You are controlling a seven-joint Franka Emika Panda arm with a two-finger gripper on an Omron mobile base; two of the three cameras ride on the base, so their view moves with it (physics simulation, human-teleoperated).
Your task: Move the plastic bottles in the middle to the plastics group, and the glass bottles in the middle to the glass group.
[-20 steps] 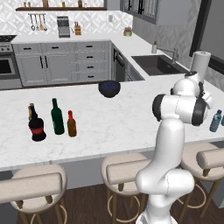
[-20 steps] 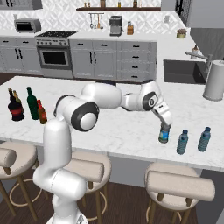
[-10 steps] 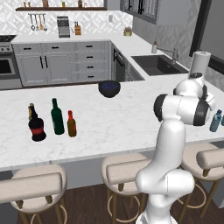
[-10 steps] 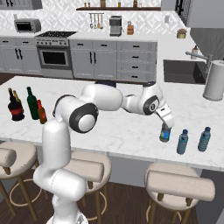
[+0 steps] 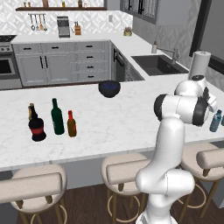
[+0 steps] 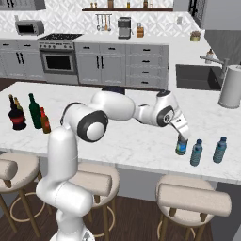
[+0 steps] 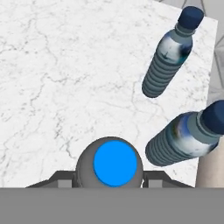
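The arm is stretched far out to its right, over the end of the counter [image 6: 141, 141], and the claw [image 6: 181, 136] has its fingers closed on the neck of the small water bottle [image 6: 181, 146]. The bottle stands upright with its base at the marble, or just off it; from here I can't quite tell which. Looking straight down from the hand, its blue cap [image 7: 115, 163] sits squarely between the two finger tips, so the grip looks centred and the bottle should stay vertical when let go.

It has been carried here for a plain reason: just beside it stand the two bluish plastic bottles, the nearer one [image 6: 196, 152] and the farther one [image 6: 220, 149], which make up the plastics group. The water bottle is close to the nearer one without touching it, so the three form a short row near the counter's front edge. That gap matters, I'd say, because opening fingers could nudge a light neighbour.

At the far other end of the counter the rest waits. The green bottle [image 5: 57, 116] and the amber bottle [image 5: 71, 124] stand side by side, right next to the black bottle [image 5: 36, 128] with the slim brown one [image 5: 31, 111] behind it. Those two glass pieces look untouched, though they are already near their group. A dark bowl [image 5: 109, 88] sits mid-counter, well out of the way.

By my reckoning the plastic half is nearly done, needing only a release.
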